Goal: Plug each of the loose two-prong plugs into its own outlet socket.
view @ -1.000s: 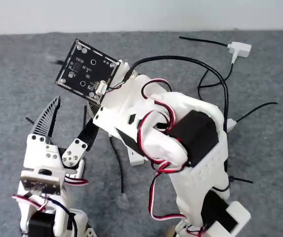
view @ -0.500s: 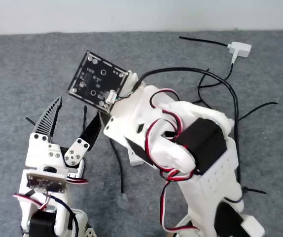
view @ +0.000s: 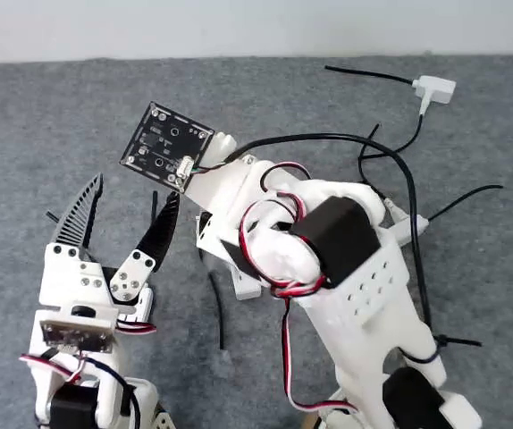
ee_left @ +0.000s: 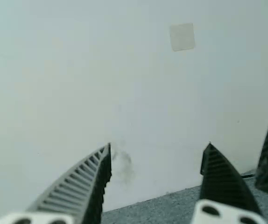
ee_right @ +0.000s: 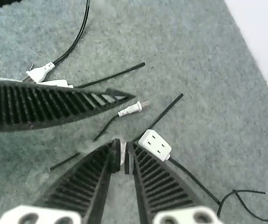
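Observation:
My right gripper (ee_right: 122, 148) is shut high over the grey carpet, with a small white plug piece pinched between its tips. A short black cord (ee_right: 159, 116) runs away from it. A white outlet socket (ee_right: 155, 143) with slots lies beyond those fingertips. A loose white two-prong plug (ee_right: 132, 109) lies a little farther off, and another plug (ee_right: 40, 73) lies beyond it. My left gripper (view: 133, 189) stands open at the front left, one finger (ee_right: 54, 105) stretched close alongside the right gripper. In the left wrist view the left gripper (ee_left: 158, 148) faces the pale wall.
A white plug (view: 435, 88) on a black cable lies at the back right. Long black cables (view: 399, 170) loop across the carpet on the right. Short cord pieces (view: 216, 308) lie between the arms. A white block (view: 246, 286) peeks out under the right arm.
The right arm has swung, its elbow shifting to the right and its wrist board drifting slightly right and toward the front. The left gripper stays open, almost in place.

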You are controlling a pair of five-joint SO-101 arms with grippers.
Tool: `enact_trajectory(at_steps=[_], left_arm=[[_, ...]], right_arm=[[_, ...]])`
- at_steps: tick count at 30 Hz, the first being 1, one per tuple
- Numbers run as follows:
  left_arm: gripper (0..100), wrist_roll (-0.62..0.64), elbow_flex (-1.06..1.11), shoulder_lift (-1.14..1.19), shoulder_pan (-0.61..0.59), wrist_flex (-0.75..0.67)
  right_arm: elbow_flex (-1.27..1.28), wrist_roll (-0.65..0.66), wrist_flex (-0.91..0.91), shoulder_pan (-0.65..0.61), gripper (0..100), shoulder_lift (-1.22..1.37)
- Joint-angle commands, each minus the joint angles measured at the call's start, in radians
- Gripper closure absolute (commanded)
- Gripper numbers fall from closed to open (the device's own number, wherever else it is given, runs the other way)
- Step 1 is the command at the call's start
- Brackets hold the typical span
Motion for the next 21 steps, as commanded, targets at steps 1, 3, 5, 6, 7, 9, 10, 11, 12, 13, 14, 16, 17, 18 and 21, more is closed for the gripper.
enact_trajectory(at_steps=[1,3,5,6,7,9,10,11,12,13,14,16,17,18,21], left_arm=[[70,0.002,0.01,-0.012,0.006,0.003],[70,0.002,0.019,-0.012,0.006,0.0],[70,0.002,0.021,-0.012,-0.002,0.0],[70,0.0,0.021,-0.012,-0.005,0.0],[70,0.0,0.019,-0.012,-0.021,0.0],[70,0.0,0.016,-0.012,-0.066,-0.008],[70,0.0,0.016,-0.012,-0.092,-0.015],[70,0.0,0.016,-0.012,-0.121,-0.02],[70,0.002,0.016,-0.011,-0.152,-0.021],[70,0.003,0.016,-0.009,-0.18,-0.021],[70,0.003,0.019,-0.009,-0.206,-0.018],[70,0.029,0.031,-0.006,-0.267,0.002],[70,0.048,0.039,-0.006,-0.295,0.014],[70,0.063,0.05,-0.006,-0.319,0.021],[70,0.12,0.091,-0.006,-0.377,0.031]], right_arm=[[0.002,-0.02,0.038,0.015,99.1,-0.021],[0.003,-0.021,0.038,0.015,99.1,-0.021],[0.005,-0.021,0.038,0.018,99.1,-0.018],[0.005,-0.021,0.038,0.028,99.1,-0.012],[0.009,-0.025,0.038,0.042,99.0,-0.008],[0.046,-0.087,0.025,0.073,98.9,0.012],[0.071,-0.138,0.013,0.087,98.9,0.027],[0.103,-0.187,-0.007,0.096,98.8,0.044],[0.143,-0.235,-0.028,0.105,98.3,0.064],[0.183,-0.278,-0.05,0.107,96.8,0.085],[0.226,-0.311,-0.067,0.107,94.3,0.108],[0.321,-0.339,-0.119,0.097,87.2,0.154],[0.37,-0.345,-0.156,0.085,84.2,0.177],[0.414,-0.345,-0.199,0.074,82.4,0.197],[0.522,-0.407,-0.369,0.042,84.1,0.243]])
